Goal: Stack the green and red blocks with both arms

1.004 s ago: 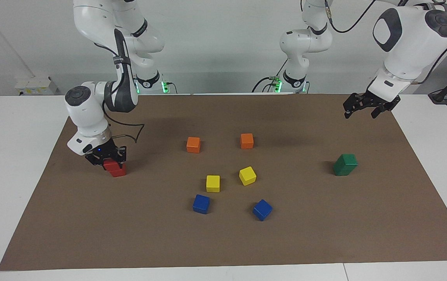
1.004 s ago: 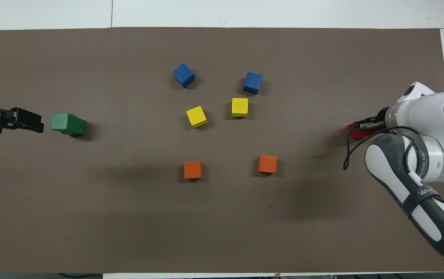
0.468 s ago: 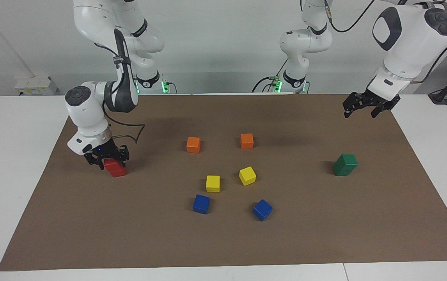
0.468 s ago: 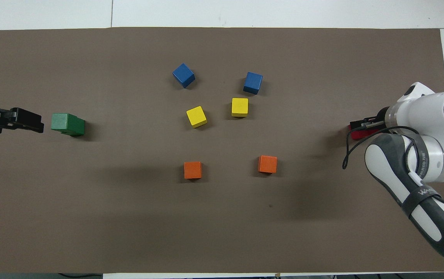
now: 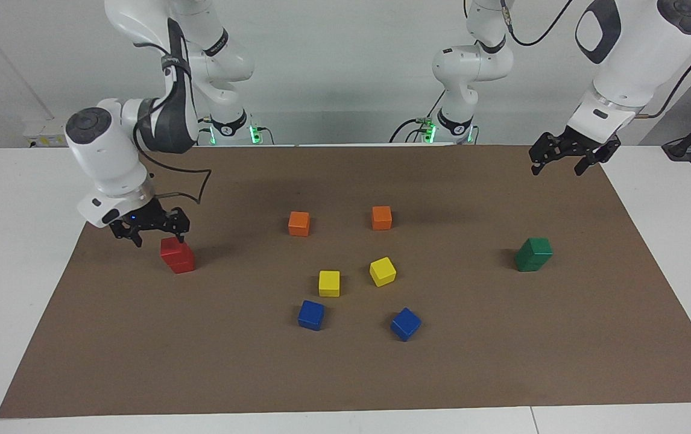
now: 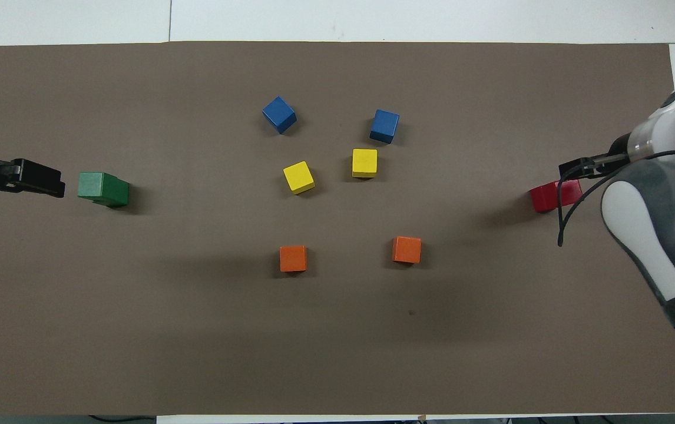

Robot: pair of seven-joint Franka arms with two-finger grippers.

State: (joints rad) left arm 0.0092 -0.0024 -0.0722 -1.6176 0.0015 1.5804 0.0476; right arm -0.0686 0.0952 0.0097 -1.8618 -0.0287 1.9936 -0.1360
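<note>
Two red blocks (image 5: pixel 177 255) stand stacked one on the other at the right arm's end of the mat; the stack also shows in the overhead view (image 6: pixel 554 195). My right gripper (image 5: pixel 151 229) is open and empty, raised just above the stack and a little off it toward the mat's edge (image 6: pixel 586 167). Two green blocks (image 5: pixel 533 254) (image 6: pixel 102 188) stand stacked, the upper one slightly askew, at the left arm's end. My left gripper (image 5: pixel 558 166) hangs open and empty high over the mat's edge there, well clear of the green stack (image 6: pixel 40 181).
In the middle of the brown mat (image 5: pixel 345 374) lie two orange cubes (image 5: pixel 299 223) (image 5: pixel 381 217), two yellow cubes (image 5: pixel 329 283) (image 5: pixel 383 271) and two blue cubes (image 5: pixel 311 314) (image 5: pixel 406 323). White table surrounds the mat.
My right gripper has let go of the upper red block, opened, and risen up and away toward the mat's edge. My left gripper has risen slightly. The blocks have stayed put.
</note>
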